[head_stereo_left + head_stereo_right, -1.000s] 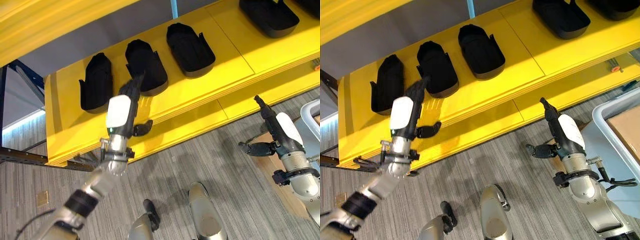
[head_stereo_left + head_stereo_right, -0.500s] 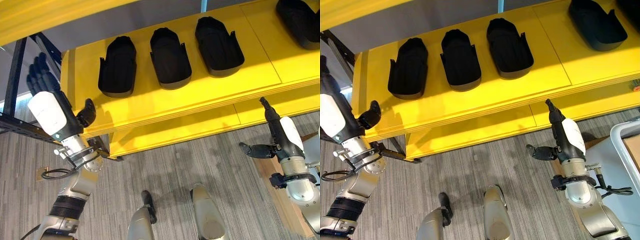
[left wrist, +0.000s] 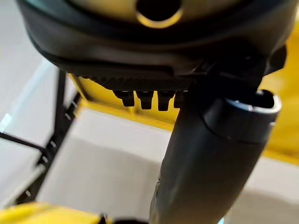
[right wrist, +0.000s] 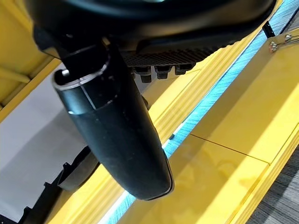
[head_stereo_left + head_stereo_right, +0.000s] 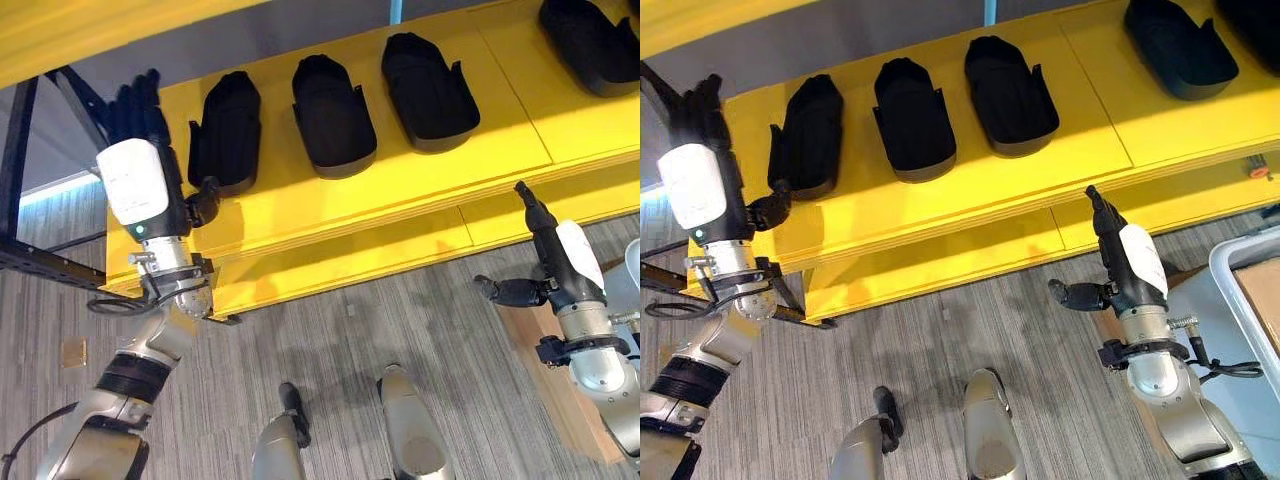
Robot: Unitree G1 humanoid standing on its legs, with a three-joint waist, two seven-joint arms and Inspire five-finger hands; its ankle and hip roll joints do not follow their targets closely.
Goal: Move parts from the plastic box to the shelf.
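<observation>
We are noting the right hand (image 5: 1128, 268) hovering open and empty nearest us, while the left hand (image 5: 140, 170), also open, is swinging back beside the black moulded plastic parts (image 5: 330, 115) resting on the yellow shelf (image 5: 400, 185), suggesting another fetch is due.

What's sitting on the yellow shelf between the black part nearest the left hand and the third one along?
One more black part, the middle of three in a row, seen in both eye views.

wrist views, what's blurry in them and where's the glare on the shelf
Left wrist view: the left hand is a soft, close blur, the background also soft. Right wrist view: the right hand blurs too, the yellow shelf sharper. Left eye view: bright sheen along the shelf beside the black parts.
</observation>
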